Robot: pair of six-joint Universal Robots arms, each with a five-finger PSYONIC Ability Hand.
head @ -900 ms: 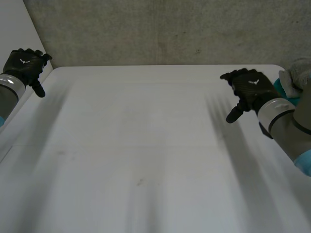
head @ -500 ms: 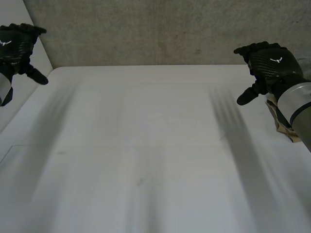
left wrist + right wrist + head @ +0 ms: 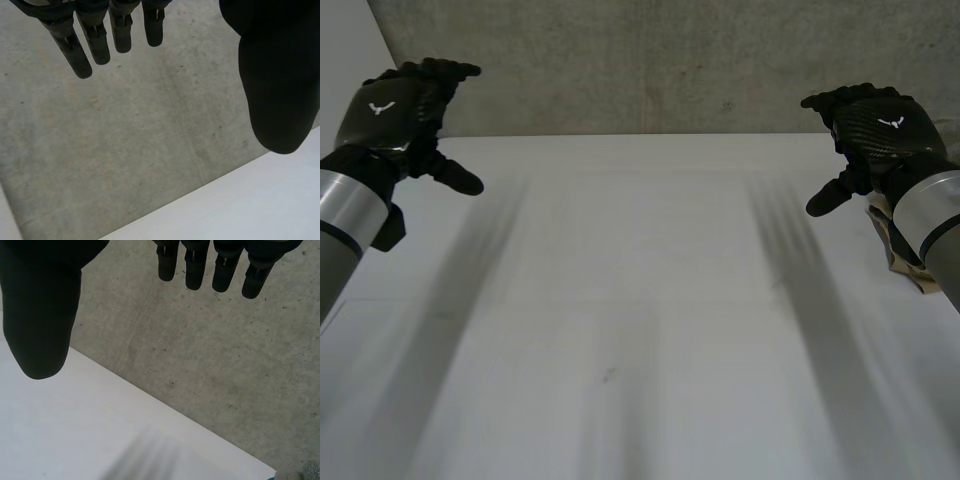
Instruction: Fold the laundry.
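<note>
Since the earlier frame the left hand (image 3: 395,115) has swung inward over the tabletop's (image 3: 640,300) far corner; the right hand (image 3: 875,130) hovers opposite. Both are spread and empty. What looks like beige laundry (image 3: 912,275) lies beside the right forearm (image 3: 932,225).

L hand (image 3: 390,115) + R hand (image 3: 880,135) = 2; 1 table (image 3: 640,300); 1 beige cloth (image 3: 894,256).

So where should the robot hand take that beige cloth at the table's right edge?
Probably take the beige cloth by its exposed edge facing the table's middle, approached from that side by the open right robot hand: the rest is hidden behind the right arm.
</note>
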